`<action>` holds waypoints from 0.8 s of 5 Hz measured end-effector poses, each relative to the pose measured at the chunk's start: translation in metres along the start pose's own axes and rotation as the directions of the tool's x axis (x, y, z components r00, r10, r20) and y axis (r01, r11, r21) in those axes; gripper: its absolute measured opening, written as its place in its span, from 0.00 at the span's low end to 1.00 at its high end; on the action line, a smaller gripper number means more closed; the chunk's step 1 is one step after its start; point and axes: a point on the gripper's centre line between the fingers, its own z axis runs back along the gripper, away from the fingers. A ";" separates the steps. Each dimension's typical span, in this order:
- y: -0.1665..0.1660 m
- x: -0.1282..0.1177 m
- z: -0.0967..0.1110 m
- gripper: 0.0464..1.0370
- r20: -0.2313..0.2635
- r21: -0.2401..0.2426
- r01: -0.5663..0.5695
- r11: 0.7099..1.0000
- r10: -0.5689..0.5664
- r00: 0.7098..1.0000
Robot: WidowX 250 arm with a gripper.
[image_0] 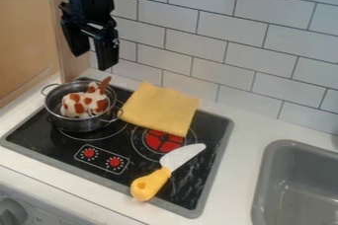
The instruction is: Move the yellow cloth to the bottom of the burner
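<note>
My gripper [94, 56] hangs over the back left of the stove, above the metal pot, with its two fingers spread apart and nothing between them. The yellow cloth [160, 108] lies flat at the back right of the black cooktop, reaching onto the counter behind it. Its front edge covers the back part of the red burner [163, 141]. The cloth is to the right of the gripper and lower down, not touching it.
A pot [78, 122] holding a white and brown toy stands left of the cloth. A knife [166, 172] with a yellow handle lies in front of the burner. The grey sink [260, 184] is at the right; a tiled wall rises behind.
</note>
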 end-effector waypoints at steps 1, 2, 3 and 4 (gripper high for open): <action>-0.005 -0.008 -0.011 0.96 -0.038 -0.026 -0.006 1.000 0.005 0.999; -0.019 -0.008 -0.016 0.96 -0.066 -0.056 0.011 0.998 -0.015 0.998; -0.033 0.003 -0.019 0.96 -0.054 -0.083 0.051 0.995 -0.055 0.997; -0.040 0.014 -0.020 0.96 -0.042 -0.084 0.084 0.993 -0.088 0.995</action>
